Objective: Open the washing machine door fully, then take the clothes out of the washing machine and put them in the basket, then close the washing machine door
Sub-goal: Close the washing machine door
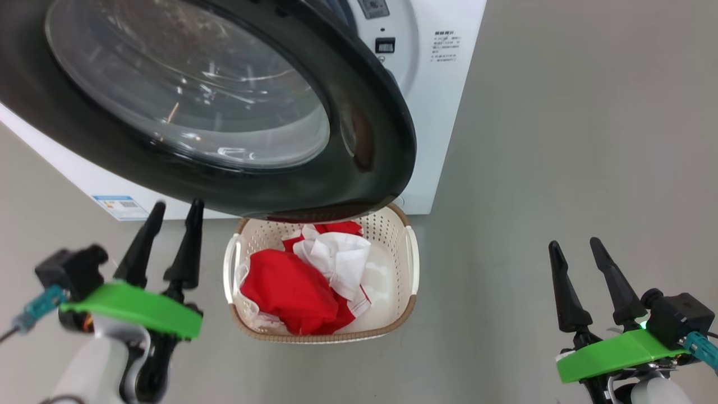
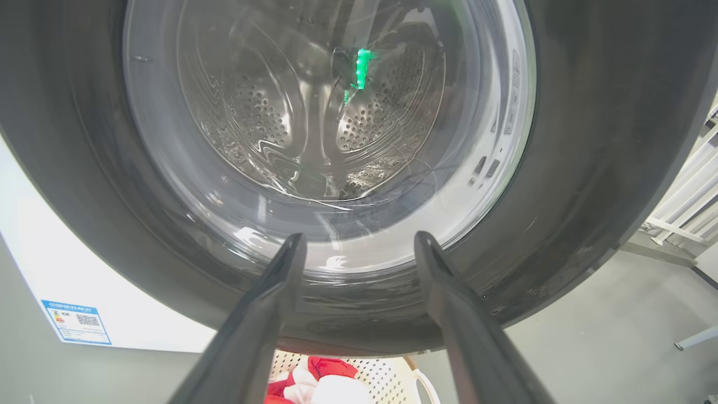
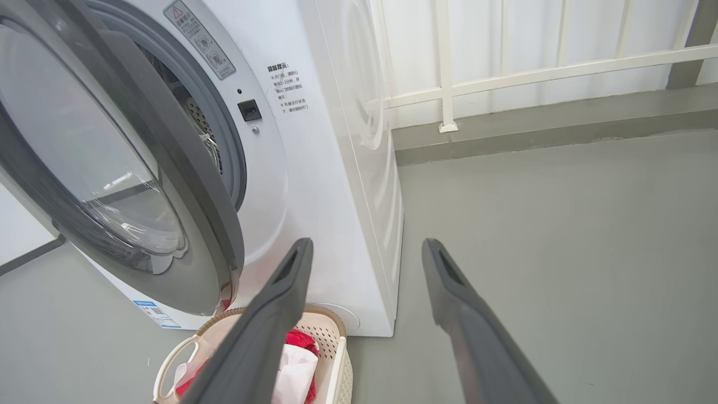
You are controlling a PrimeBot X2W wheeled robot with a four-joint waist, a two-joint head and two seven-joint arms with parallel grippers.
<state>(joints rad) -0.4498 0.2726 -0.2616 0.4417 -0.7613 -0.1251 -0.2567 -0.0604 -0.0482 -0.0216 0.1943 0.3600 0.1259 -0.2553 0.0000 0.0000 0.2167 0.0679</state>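
Note:
The washing machine door (image 1: pixel 370 112), a black rim around a clear glass bowl, stands ajar with a gap to the white washing machine (image 1: pixel 443 101). Under its lower edge on the floor sits the cream basket (image 1: pixel 336 336) holding red and white clothes (image 1: pixel 291 286). Left of the basket, my left gripper (image 1: pixel 177 203) is open and holds nothing. Its fingers point at the door's lower rim (image 2: pixel 589 168) in the left wrist view. My right gripper (image 1: pixel 574 242) is open and holds nothing, well right of the basket. The right wrist view has the door (image 3: pixel 140 140) and the basket (image 3: pixel 322 311).
A blue label (image 1: pixel 120 206) is on the machine's lower front. Grey floor (image 1: pixel 561 140) stretches to the right of the machine. A white railing (image 3: pixel 449 84) and a low kerb run behind it.

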